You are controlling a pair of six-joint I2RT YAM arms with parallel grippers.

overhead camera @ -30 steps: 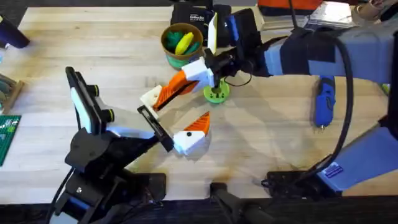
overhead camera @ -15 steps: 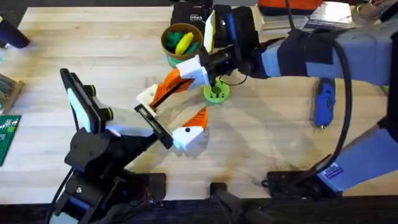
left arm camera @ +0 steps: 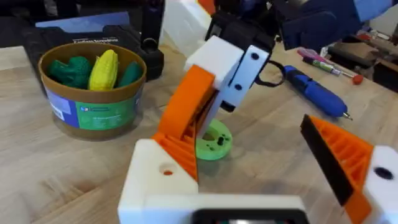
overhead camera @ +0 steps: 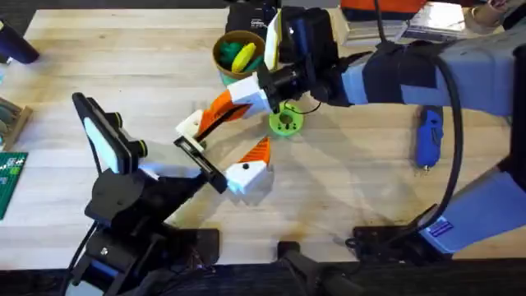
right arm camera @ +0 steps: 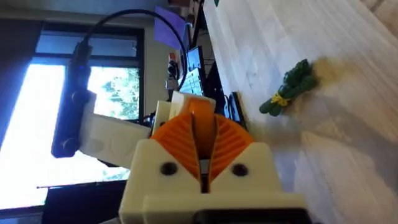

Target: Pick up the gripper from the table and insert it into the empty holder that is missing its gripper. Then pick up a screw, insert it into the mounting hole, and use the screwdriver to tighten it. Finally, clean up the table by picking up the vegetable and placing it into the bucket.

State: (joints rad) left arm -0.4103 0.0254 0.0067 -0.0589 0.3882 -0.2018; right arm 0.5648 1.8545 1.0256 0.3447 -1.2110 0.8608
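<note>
Plainly crowded at mid-table: the right gripper (overhead camera: 228, 107) reaches across from the right, its orange pads clenched on the gripper (left arm camera: 178, 147), the ribbed orange wedge. The wedge's lower end sits against the white holder (left arm camera: 154, 186), which is the far-left finger of the left gripper (overhead camera: 223, 138). That left claw is spread wide, grasping nothing; its other finger, white with an orange pad (overhead camera: 256, 156), lies nearer and to the right, with bare table (overhead camera: 99, 57) between the two.

Just right of the meeting point, a lime-green ring disc (overhead camera: 285, 122) lies flat, partly under the right arm's wrist. The blue screwdriver (overhead camera: 428, 136) lies well off to the right, untouched. A green circuit board (overhead camera: 10, 182) sits at the left edge.

Farther back, the bucket (overhead camera: 234, 76) stands upright just beyond the right gripper, holding a yellow toy corn (overhead camera: 242, 56) and green toy pieces. The vegetable (right arm camera: 288, 88) lies on the wood in the right wrist view, apart from both claws.
</note>
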